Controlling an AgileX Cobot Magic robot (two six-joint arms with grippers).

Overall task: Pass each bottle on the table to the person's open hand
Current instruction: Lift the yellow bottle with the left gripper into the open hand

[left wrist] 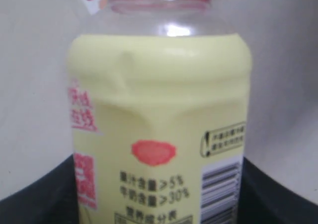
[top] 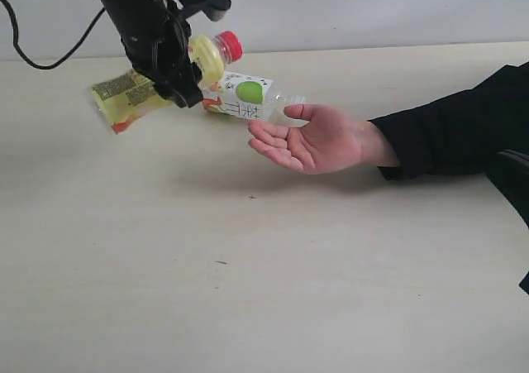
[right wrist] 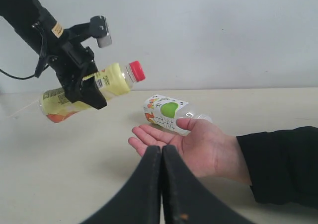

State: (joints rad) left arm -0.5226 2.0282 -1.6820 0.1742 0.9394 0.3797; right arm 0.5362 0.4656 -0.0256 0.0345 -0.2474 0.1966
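Note:
My left gripper (top: 178,71) is shut on the yellow bottle (top: 140,92) with the red cap (top: 230,45), holding it tilted in the air left of the person's open hand (top: 318,139). Up close the yellow bottle (left wrist: 159,129) fills the left wrist view between dark fingers (left wrist: 39,199). A white bottle with orange-green print (top: 245,98) lies on its side on the table (top: 248,290) just behind the hand's fingers. The right gripper (right wrist: 162,149) is shut and empty, near the open hand (right wrist: 191,144); it shows in part at the right edge of the exterior view. The other two bottles are out of view.
The person's black sleeve (top: 463,129) reaches in from the right edge. A black cable (top: 50,54) hangs behind the left arm at the back left. A pale wall stands behind the table.

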